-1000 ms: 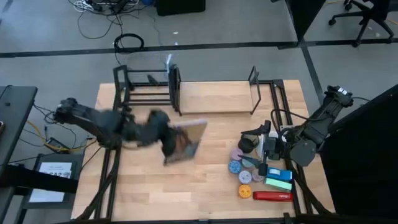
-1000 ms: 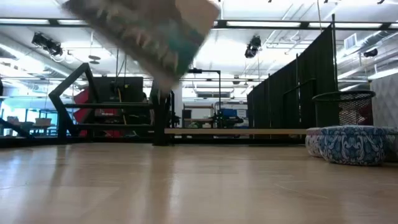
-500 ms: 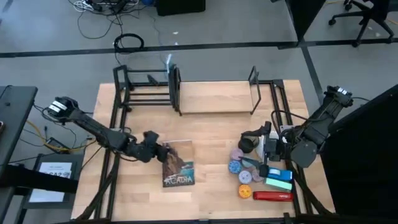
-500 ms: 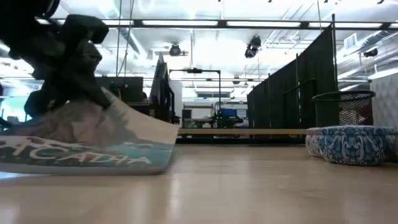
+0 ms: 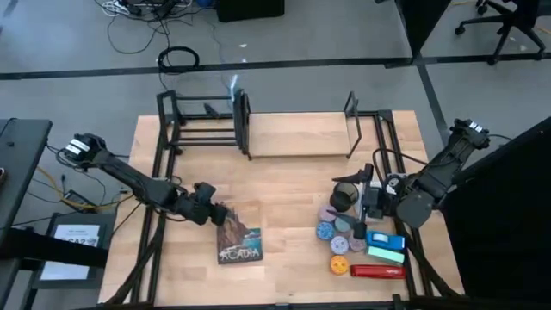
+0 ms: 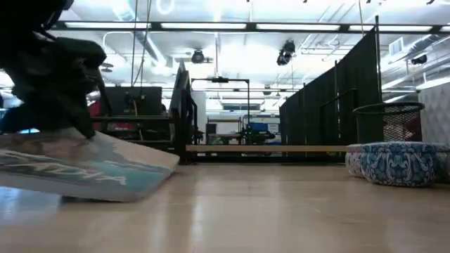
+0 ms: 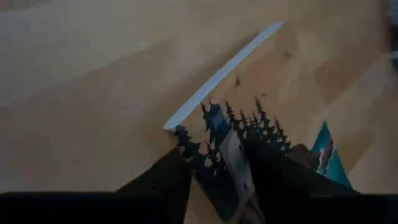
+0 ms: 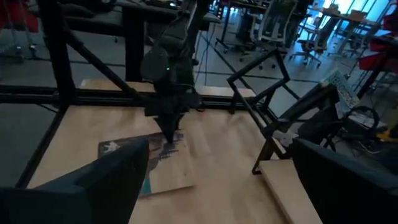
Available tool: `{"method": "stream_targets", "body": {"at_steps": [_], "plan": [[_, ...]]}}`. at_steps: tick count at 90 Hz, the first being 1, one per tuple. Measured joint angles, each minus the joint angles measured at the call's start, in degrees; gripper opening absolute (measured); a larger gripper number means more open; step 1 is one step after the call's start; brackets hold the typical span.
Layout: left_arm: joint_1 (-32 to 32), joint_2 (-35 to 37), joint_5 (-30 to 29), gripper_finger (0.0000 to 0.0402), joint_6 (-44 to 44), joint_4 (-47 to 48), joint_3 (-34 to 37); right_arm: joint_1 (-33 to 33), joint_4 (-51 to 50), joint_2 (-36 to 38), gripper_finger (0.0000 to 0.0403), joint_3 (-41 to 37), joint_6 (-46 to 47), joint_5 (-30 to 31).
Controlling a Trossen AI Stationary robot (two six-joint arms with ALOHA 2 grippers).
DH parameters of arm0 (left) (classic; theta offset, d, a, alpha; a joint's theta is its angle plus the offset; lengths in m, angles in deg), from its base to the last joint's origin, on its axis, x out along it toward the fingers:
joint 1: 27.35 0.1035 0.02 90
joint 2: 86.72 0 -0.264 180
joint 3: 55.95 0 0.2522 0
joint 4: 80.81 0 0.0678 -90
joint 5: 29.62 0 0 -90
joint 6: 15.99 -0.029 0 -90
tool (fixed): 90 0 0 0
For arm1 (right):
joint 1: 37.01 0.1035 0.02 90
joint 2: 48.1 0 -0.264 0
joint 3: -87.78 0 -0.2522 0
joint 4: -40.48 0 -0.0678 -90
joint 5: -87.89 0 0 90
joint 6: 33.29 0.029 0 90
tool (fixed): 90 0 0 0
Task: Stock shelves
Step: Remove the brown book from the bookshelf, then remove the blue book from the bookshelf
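— Near the table's centre, a little toward 7 o'clock in the overhead view, what lies there?

— It is a book (image 5: 238, 242) with a landscape cover and the word ACADIA on it. The left gripper (image 5: 217, 215) is at the book's edge on the 11 o'clock side, and its two fingers (image 7: 163, 182) are clamped on the cover, one on each side. In the low view the book (image 6: 84, 169) is tilted, the held side is raised and the other side rests on the tabletop (image 6: 281, 211).

— And where are the shelves?

— The shelves (image 5: 258, 127) stand at 12 o'clock, along the far edge of the table. The black barred section is on the 11 o'clock side, and the pale board with black upright ends continues toward 1 o'clock. They are well apart from the book.

— What about the other arm?

— The right gripper (image 5: 366, 194) waits at 3 o'clock, above a group of small items (image 5: 357, 245): round patterned pieces, a teal box and a red flat thing. Its fingers (image 8: 99, 180) stand wide apart, with nothing between them.
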Motion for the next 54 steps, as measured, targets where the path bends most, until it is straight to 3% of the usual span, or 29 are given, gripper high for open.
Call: {"method": "stream_targets", "body": {"at_steps": [11, 20, 41, 54], "plan": [[0.0, 1.6, -2.2, 0.0146, 1.2, 13.7, -7.2, -0.3, 0.0, 0.0, 0.0361, 0.0, -0.8, 0.0], [0.0, 1.6, -8.3, 0.0141, -1.1, 19.5, -15.3, -0.7, 0.1, 0.0, 0.0361, 0.0, -0.8, 0.0], [1.1, -2.4, -31.8, 0.0127, -20.5, 19.6, -32.3, -2.2, 2.9, 0.0, 0.0361, 0.0, -1.0, -0.3], [7.9, -4.8, -40.5, 0.0122, -33.6, 19.3, -40.0, -3.4, 6.0, 0.0, 0.0361, 0.0, -1.2, -1.4]]}}
